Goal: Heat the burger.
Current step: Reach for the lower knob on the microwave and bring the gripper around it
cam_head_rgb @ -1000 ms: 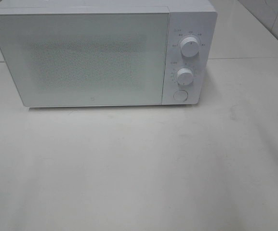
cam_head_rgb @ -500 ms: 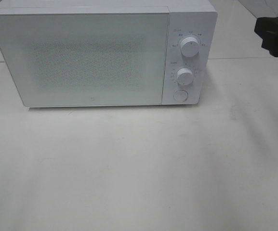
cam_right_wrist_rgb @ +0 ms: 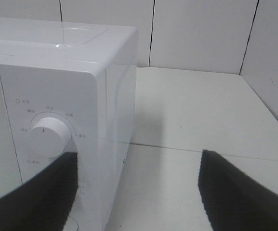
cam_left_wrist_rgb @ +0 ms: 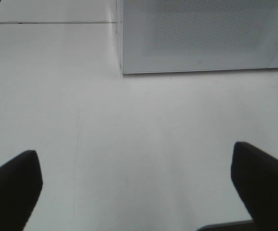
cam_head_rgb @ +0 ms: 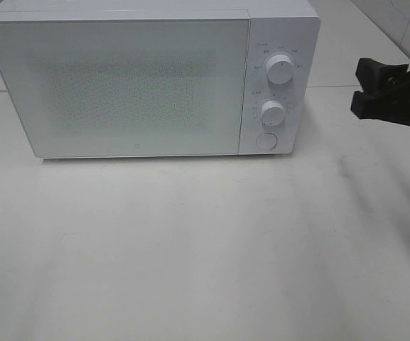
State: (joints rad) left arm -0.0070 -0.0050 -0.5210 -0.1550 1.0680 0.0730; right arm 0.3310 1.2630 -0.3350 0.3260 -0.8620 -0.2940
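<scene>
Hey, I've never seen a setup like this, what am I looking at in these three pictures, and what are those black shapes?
It's a two-armed robot at a table. One camera mounted high shows a white microwave, door shut, with an upper knob, a lower knob and a round button; the black shape at the right is the right gripper, a pincer hand. The other two pictures come from wrist cameras looking out between that arm's two black fingers: the left gripper over the table before the microwave, the right one facing the control panel. Both are open and hold nothing. No burger is in view.
</scene>
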